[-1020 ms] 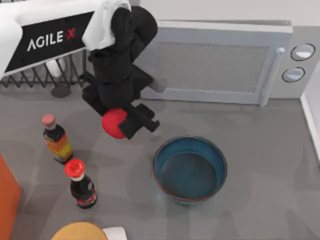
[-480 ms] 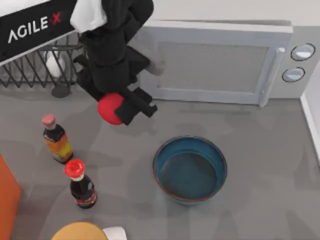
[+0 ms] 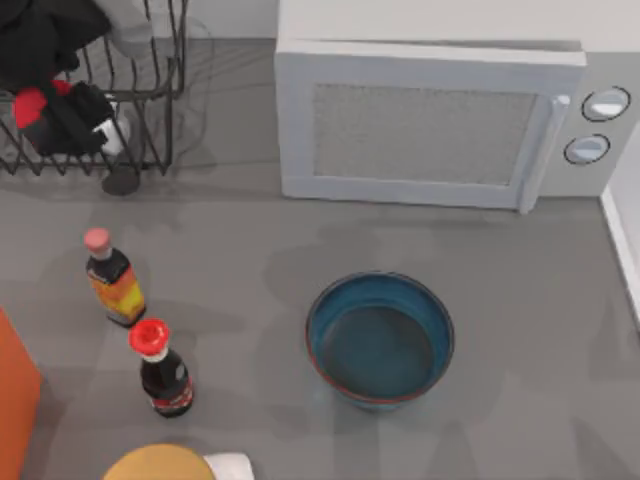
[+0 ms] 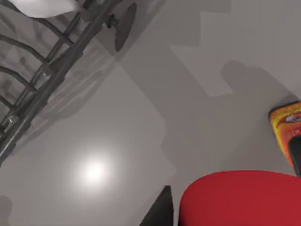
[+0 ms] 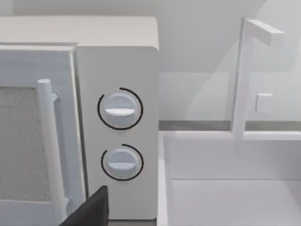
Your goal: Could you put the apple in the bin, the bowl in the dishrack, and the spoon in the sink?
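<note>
Orange block (image 3: 12, 400): at the table's 8 o'clock edge, cut off by the frame.
Red-capped bottle (image 3: 162, 368): upright at about 7 o'clock, just beside the orange block.
Bowl (image 3: 380, 338): blue-teal, upright on the grey table (image 3: 520, 300) at about 5 o'clock, nothing in it, well apart from both bottles.
Pink-capped bottle (image 3: 112, 280): upright at 9 o'clock, near the red-capped one.
Microwave (image 3: 430, 125): white, door slightly ajar, at 1 o'clock; its two dials (image 5: 120, 109) face the right wrist camera.
Sink (image 5: 235, 188): white basin just beside the microwave, with a white tap (image 5: 247, 75) behind it.
Dishrack (image 3: 120, 110): black wire, at 11 o'clock.
Left gripper (image 3: 60, 112): over the dishrack at the far 10 o'clock corner, fingers clamped on the apple.
Apple (image 3: 28, 105): red, held in that claw above the rack bars; the left wrist camera sees it close up (image 4: 240, 200).
Right gripper: cannot tell its state.
</note>
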